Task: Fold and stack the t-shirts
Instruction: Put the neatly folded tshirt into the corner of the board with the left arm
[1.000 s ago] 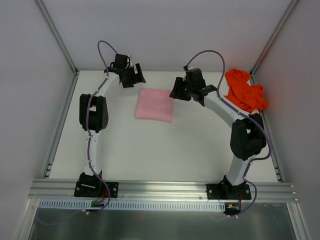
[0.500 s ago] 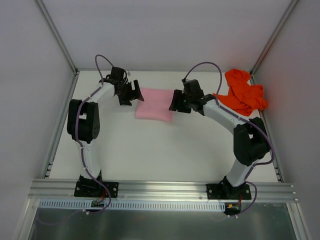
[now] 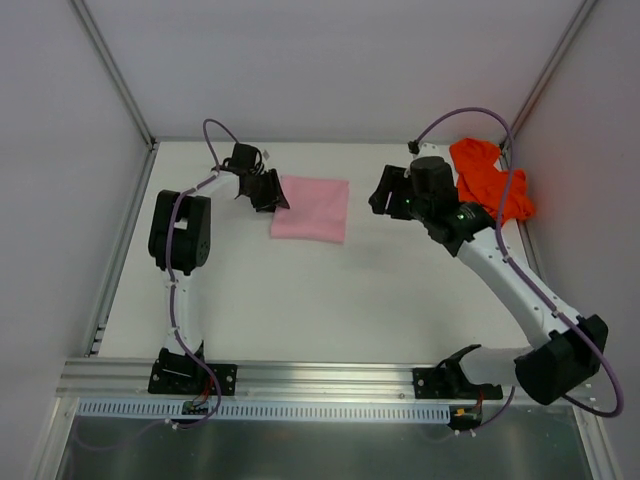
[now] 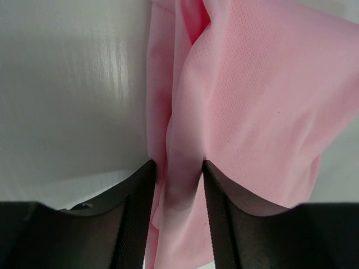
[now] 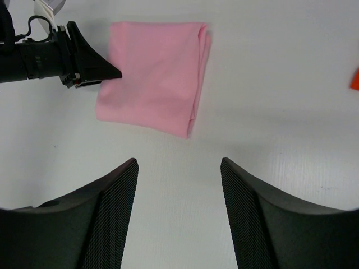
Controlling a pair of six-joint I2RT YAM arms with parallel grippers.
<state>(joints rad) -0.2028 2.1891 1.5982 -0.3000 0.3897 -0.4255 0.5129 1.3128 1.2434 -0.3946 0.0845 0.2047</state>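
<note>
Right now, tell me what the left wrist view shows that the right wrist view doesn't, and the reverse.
Left wrist only: the left tool pinching a bunched edge fold of the pink t-shirt, its mesh weave plain. Right wrist only: the whole shirt as a folded rectangle, the right tool open over bare table, and a sliver of the orange t-shirt at the right edge. Both: the pink shirt with the left tool at its edge.

White table [image 3: 300, 300]; grey enclosure walls [image 3: 330, 60]; aluminium rail [image 3: 330, 378] along table's near edge.
</note>
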